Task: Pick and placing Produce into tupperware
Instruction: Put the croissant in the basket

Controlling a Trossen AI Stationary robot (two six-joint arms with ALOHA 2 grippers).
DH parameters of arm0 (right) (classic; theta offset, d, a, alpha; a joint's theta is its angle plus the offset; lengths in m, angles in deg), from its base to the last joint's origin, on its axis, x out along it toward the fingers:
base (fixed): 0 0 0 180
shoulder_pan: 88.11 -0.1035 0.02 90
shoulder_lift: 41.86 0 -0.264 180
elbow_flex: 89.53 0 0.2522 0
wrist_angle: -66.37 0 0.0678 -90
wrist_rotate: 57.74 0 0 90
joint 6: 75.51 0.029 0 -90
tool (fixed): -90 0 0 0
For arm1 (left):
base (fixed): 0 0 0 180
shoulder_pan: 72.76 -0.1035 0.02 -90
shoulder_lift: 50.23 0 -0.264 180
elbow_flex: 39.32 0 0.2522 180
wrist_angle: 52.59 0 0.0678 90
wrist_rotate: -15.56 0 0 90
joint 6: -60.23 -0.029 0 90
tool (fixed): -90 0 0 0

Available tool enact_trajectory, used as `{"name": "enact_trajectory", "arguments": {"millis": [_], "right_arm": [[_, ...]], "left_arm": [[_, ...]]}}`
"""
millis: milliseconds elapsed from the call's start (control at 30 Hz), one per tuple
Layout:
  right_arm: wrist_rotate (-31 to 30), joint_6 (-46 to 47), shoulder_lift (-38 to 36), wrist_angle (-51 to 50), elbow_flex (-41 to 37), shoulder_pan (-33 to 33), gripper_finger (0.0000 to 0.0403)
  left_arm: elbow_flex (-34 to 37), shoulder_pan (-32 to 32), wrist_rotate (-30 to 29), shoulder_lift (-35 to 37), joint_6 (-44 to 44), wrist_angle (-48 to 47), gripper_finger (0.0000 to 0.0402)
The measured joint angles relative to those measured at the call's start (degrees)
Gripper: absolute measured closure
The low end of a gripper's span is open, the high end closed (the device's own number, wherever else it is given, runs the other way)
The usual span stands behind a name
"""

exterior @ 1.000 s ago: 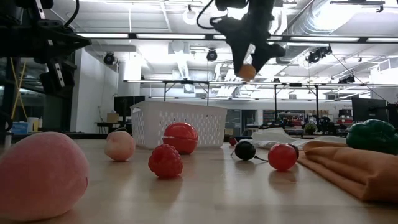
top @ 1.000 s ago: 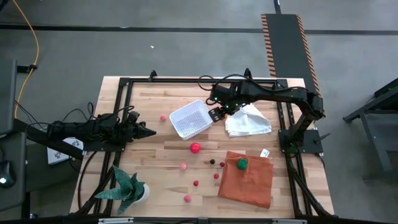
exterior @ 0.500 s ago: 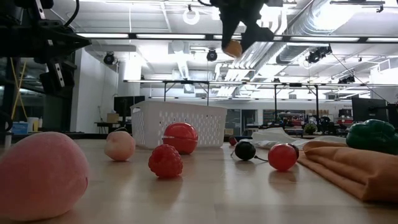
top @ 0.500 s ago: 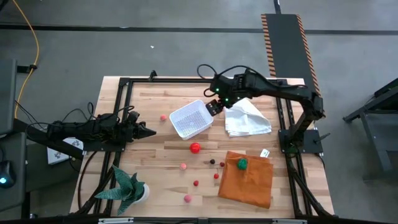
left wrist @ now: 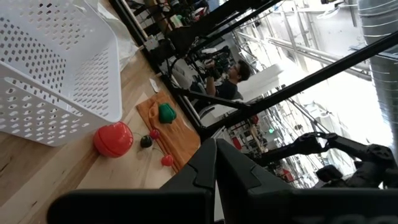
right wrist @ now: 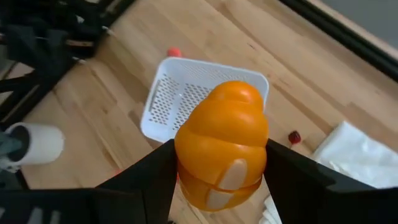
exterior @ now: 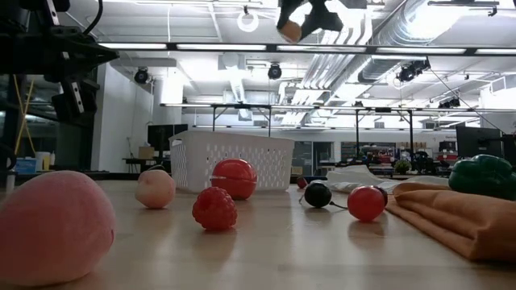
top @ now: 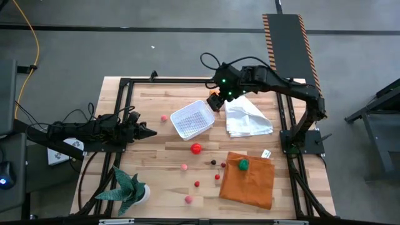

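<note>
The white perforated tupperware (top: 192, 119) stands on the table left of a white cloth. My right gripper (top: 214, 100) hangs high over the tub's far right corner, shut on an orange piece of produce (right wrist: 221, 146), which also shows at the top of the low view as the orange piece (exterior: 289, 30). A red ball (top: 196, 149), a pink ball (top: 164, 117) and several small red and dark pieces lie on the wood. A green piece (top: 242, 164) rests on the orange cloth. My left gripper (top: 150, 132) waits shut at the table's left. My right gripper pinches the orange piece by its two opposite sides (right wrist: 181, 155) between its two fingers (right wrist: 146, 183). The fingers slant downward from the table's right side. The piece is lifted clear, high above the table and the tub.
A white cloth (top: 249, 120) lies right of the tub and an orange cloth (top: 248, 180) near the front right. A green spiky potted plant (top: 129, 189) stands at the front left. A black frame (top: 125, 84) runs around the table top.
My right gripper has risen with the orange piece, from just beside the tub's right edge to high above its far right corner, and it has rolled and tipped further from straight down. It has stayed shut on the piece. Everything on the table has kept still.
</note>
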State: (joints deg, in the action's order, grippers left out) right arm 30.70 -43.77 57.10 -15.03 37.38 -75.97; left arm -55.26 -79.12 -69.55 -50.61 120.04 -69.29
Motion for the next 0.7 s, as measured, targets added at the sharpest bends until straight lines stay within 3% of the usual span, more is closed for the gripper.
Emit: {"name": "enact_trajectory", "arguments": {"millis": [367, 700], "right_arm": [[1.5, -9.7, 0.0, 0.0, 7.1, 0.0, 0.0192], [3.8, -19.0, 0.0, 1.2, 8.0, -0.2, 0.0192]], "left_arm": [[0.0, 0.0, -0.6, 0.0, 0.0, -0.1, 0.0401], [0.0, 0.0, -1.5, 0.0, 0.0, -0.2, 0.0401]]}}
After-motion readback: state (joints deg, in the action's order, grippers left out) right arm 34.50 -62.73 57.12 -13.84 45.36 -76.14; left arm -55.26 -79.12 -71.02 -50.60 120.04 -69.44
